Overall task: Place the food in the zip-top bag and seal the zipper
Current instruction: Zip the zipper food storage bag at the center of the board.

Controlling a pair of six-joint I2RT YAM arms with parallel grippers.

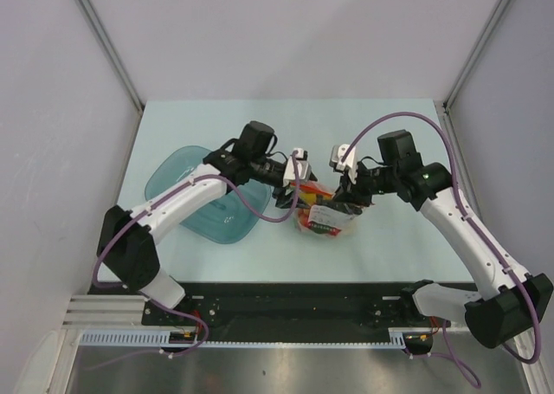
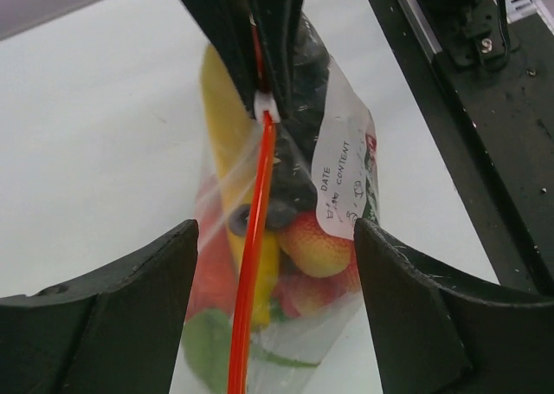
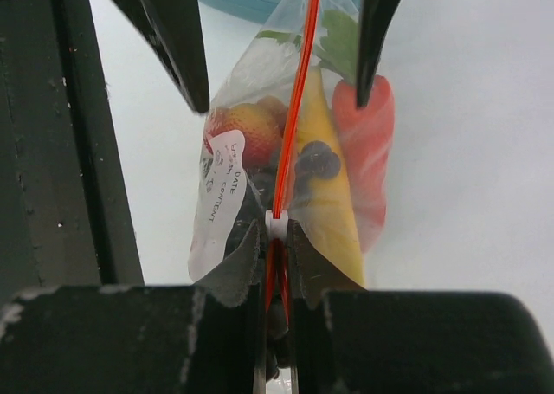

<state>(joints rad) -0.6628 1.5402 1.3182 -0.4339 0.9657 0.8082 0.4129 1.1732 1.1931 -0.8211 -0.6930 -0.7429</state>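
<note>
The clear zip-top bag [image 1: 327,219] stands on the table between my grippers and holds the food. In it I see the yellow banana [image 3: 333,208], a red berry [image 2: 316,242], dark grapes [image 2: 294,177] and the red-orange pepper [image 3: 368,143]. My right gripper [image 3: 276,238] is shut on the red-orange zipper [image 3: 294,108], right behind its white slider [image 3: 276,225]. My left gripper [image 2: 275,229] is open and straddles the zipper [image 2: 247,307] at the other end without touching it. Both also show in the top view, the left gripper [image 1: 294,195] and the right gripper [image 1: 351,195].
The translucent teal bowl [image 1: 203,195] lies left of the bag, under my left arm. A black rail [image 1: 294,303] runs along the table's near edge. White walls close in the back and both sides.
</note>
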